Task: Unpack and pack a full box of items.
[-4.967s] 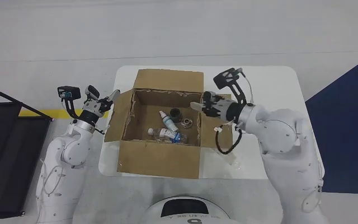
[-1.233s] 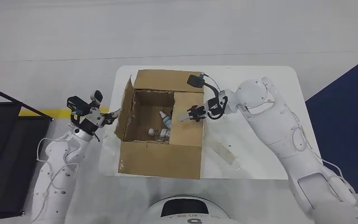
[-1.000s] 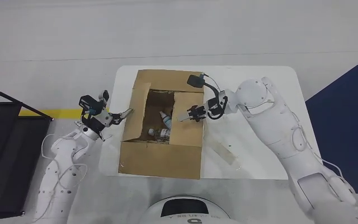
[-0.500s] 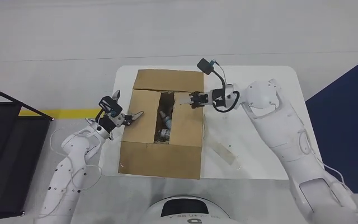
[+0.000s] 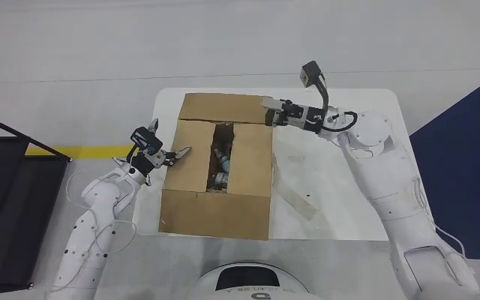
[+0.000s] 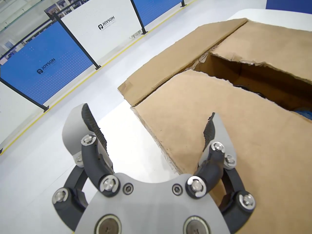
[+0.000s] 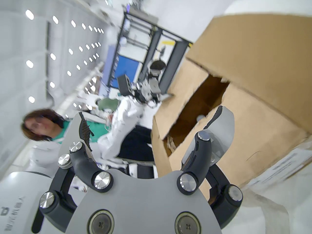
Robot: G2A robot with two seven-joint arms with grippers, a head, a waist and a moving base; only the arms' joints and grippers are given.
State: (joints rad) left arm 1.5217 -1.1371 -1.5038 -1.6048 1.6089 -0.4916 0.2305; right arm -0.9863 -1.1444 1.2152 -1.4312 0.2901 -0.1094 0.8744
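The cardboard box [image 5: 251, 161] stands mid-table with both side flaps folded in, leaving a narrow gap. In that gap lie a white bottle [image 5: 220, 157] and a clear bottle [image 5: 219, 178]. My left gripper [image 5: 178, 155] is open at the outer edge of the left flap [image 6: 219, 142]. In the left wrist view this gripper [image 6: 148, 115] has one finger over the cardboard. My right gripper [image 5: 267, 118] is open at the box's far right corner. In the right wrist view it [image 7: 151, 115] holds nothing, with the box [image 7: 243, 74] just beyond it.
The far flap [image 5: 225, 107] and the near flap [image 5: 214, 214] both lie outward. A clear plastic strip [image 5: 294, 196] rests on the white table [image 5: 330, 217] to the right of the box. A black rack [image 5: 15, 195] stands off the table's left side.
Both side flaps have been folded inward over the box. In the last half second my right gripper drew back from over the right flap to the far right corner. My left gripper barely moved.
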